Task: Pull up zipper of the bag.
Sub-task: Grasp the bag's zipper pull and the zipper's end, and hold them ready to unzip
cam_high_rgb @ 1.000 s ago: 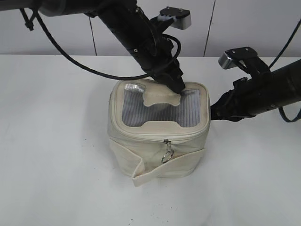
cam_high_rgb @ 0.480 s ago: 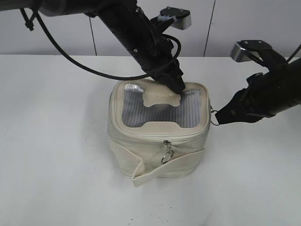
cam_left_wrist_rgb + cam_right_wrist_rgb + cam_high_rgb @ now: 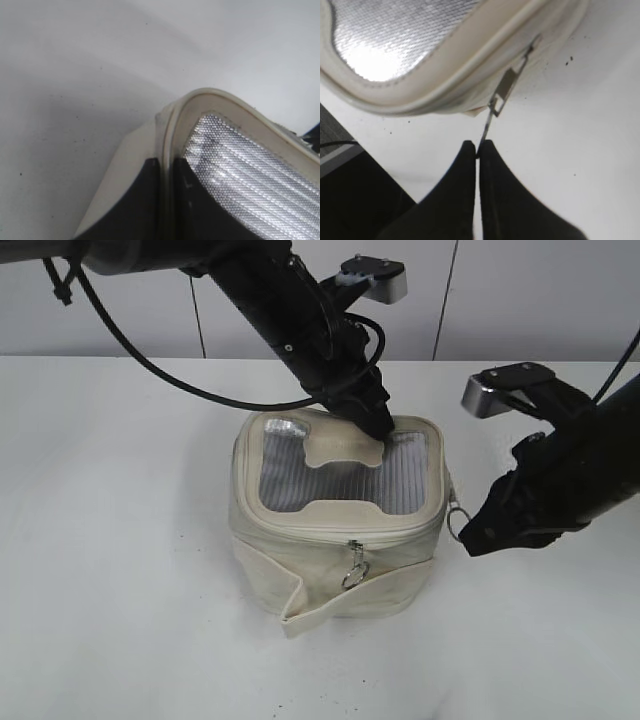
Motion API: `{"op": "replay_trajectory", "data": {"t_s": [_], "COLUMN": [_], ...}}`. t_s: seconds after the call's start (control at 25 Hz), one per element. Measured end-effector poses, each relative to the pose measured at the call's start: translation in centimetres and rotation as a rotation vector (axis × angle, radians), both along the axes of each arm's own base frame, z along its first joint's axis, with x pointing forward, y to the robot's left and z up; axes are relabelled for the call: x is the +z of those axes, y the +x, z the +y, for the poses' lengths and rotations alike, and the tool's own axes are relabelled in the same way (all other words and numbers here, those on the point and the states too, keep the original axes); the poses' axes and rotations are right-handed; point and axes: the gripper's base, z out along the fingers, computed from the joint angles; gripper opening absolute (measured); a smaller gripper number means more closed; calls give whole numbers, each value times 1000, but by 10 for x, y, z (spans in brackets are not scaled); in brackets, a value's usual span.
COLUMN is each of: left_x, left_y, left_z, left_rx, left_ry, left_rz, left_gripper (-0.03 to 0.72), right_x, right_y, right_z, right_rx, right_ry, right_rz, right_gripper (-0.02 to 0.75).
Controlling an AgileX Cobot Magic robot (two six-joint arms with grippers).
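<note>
Basically cream bag sits mid-table, upright, silver mesh top panel w/ a cream handle tab across it. Left gripper comes in from upper left and presses down on the top near the handle tab at the back; fingertips against the fabric, clenched, not spread. Left wrist view only shows a rounded bag corner w/ piping and mesh, dark blurs at the bottom edge, no jaw gap visible. Right gripper is just beside the bag's right side, low, jaws pinched together on the zipper pull ring. Right wrist view: both black fingers squeezed tight, thin metal ring caught btwn them, linked to a flat pull tab running up to the zip line under the lid rim. Second ring pull hangs loose on the front face, untouched.
</note>
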Motion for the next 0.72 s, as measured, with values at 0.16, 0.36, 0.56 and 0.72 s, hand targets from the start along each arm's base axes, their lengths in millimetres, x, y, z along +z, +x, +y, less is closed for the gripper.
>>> {"op": "replay_trajectory", "data": {"t_s": [0.16, 0.36, 0.56, 0.72], "left_x": [0, 0, 0, 0], "left_y": [0, 0, 0, 0], "left_z": [0, 0, 0, 0], "left_rx": [2, 5, 16, 22], "left_ry": [1, 0, 0, 1], "left_rz": [4, 7, 15, 21], "left_gripper": [46, 46, 46, 46], "right_x": [2, 7, 12, 21], "right_y": [-20, -47, -67, -66], "right_z": [17, 46, 83, 112], "right_rx": [49, 136, 217, 247], "right_ry": [-39, -32, 26, 82], "right_rz": [21, 29, -24, -73], "right_gripper": [5, 5, 5, 5]}}
